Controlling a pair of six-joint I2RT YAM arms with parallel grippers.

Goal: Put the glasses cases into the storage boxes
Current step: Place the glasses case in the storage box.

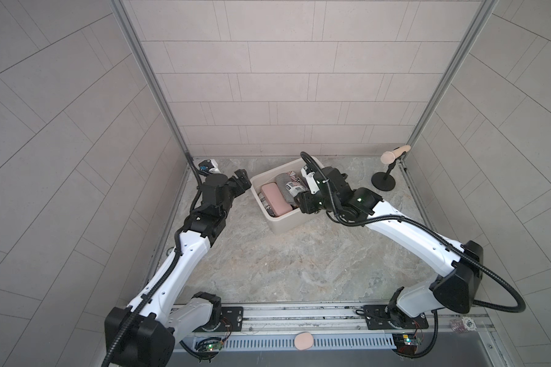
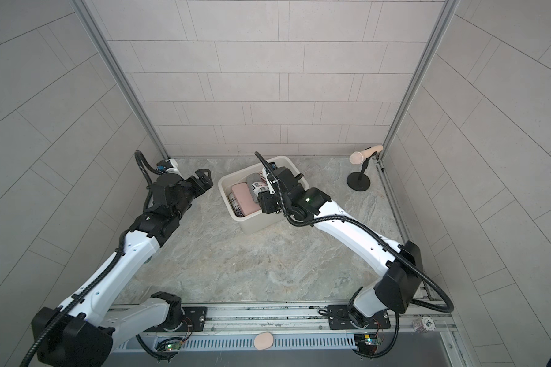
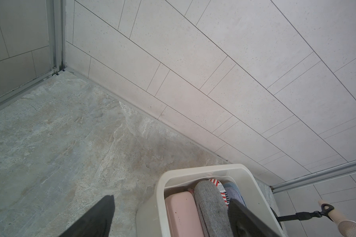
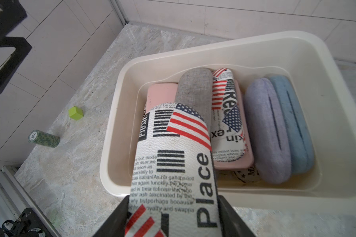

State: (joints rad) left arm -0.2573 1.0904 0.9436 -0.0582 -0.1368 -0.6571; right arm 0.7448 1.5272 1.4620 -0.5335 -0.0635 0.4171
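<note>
The newspaper-and-flag case (image 4: 173,164) is clamped in the jaws of the right gripper (image 4: 174,214). It slants over the rim of the storage box (image 4: 224,44), its free end above a pink case (image 4: 161,92) and a grey case (image 4: 193,92). A second flag-print case (image 4: 228,115), a lilac case (image 4: 265,127) and a light blue case (image 4: 290,123) also lie inside. The box sits mid-way along the worktop's (image 1: 283,270) far edge. The left gripper (image 1: 240,179) hovers just beside the box, jaws wide apart and empty. A green cube (image 4: 76,112) and a dark can (image 4: 44,138) rest on the worktop, and a microphone stand (image 1: 384,182) occupies its far right corner.
</note>
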